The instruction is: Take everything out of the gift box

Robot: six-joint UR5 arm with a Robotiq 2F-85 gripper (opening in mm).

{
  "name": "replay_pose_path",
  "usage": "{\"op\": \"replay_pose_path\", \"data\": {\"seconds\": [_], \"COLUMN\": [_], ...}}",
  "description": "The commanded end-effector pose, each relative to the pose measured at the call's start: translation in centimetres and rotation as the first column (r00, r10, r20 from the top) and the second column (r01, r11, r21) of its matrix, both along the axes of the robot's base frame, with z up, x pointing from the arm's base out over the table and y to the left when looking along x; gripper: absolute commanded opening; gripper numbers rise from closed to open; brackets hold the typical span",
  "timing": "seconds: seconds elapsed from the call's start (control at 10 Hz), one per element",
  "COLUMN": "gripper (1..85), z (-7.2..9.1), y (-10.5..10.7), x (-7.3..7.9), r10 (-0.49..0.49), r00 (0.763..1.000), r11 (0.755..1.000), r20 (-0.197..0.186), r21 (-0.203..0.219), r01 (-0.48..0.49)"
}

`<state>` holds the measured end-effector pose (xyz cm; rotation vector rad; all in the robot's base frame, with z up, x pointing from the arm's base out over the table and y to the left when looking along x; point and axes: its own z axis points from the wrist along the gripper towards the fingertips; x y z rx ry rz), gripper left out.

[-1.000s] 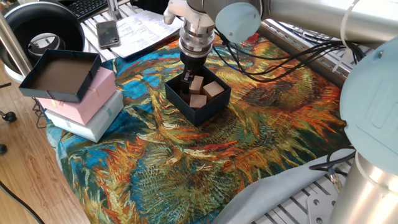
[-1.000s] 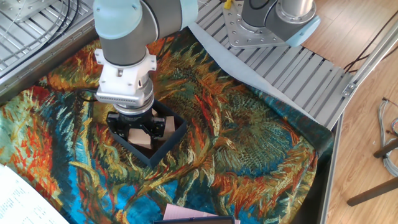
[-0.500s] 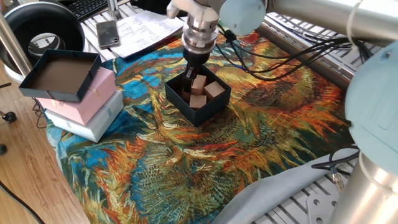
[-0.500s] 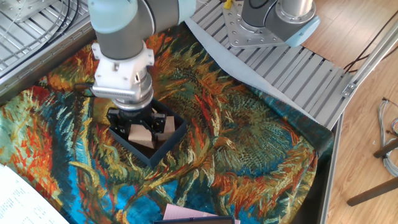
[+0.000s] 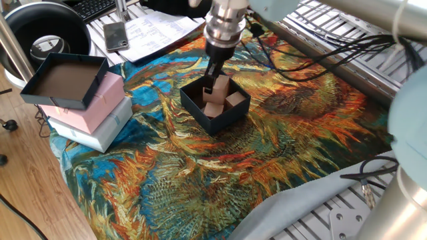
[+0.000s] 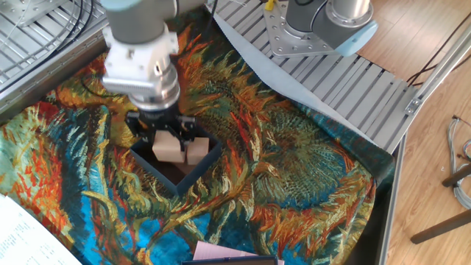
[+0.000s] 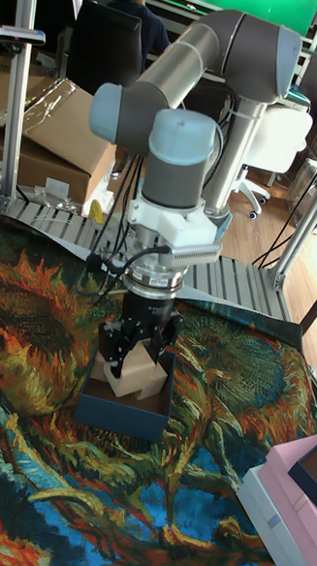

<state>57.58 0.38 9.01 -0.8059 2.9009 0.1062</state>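
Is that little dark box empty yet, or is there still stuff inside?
Not empty. Two wooden cubes lie in the gift box; the gripper holds a third cube above them.

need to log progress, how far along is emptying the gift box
Early. Done: nothing lies out on the cloth yet. In hand: the gripper is shut on one wooden cube, raised about level with the rim of the gift box. Left: the other cubes in the box, though their count is hard to tell.
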Motion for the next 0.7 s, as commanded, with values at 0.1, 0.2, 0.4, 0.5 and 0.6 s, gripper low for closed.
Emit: {"op": "replay_pose_path", "data": {"seconds": [0.1,0.2,0.4,0.5,0.6], "gripper": [48.0,47.7,46.7,46.7,46.7], "z": [2.0,2.0,2.2,2.5,2.6], "y": [-1.6,-2.7,-4.2,-4.6,-5.2], "x": [-1.2,-1.1,-1.5,-1.8,-2.1], "r10": [0.002,0.032,0.075,0.083,0.095], "r00": [1.0,0.999,0.997,0.996,0.995], "r11": [0.999,0.996,0.99,0.989,0.987], "r20": [0.016,0.021,0.022,0.026,0.028], "r21": [-0.042,-0.086,-0.119,-0.122,-0.13], "r01": [-0.002,-0.03,-0.072,-0.079,-0.091]}}
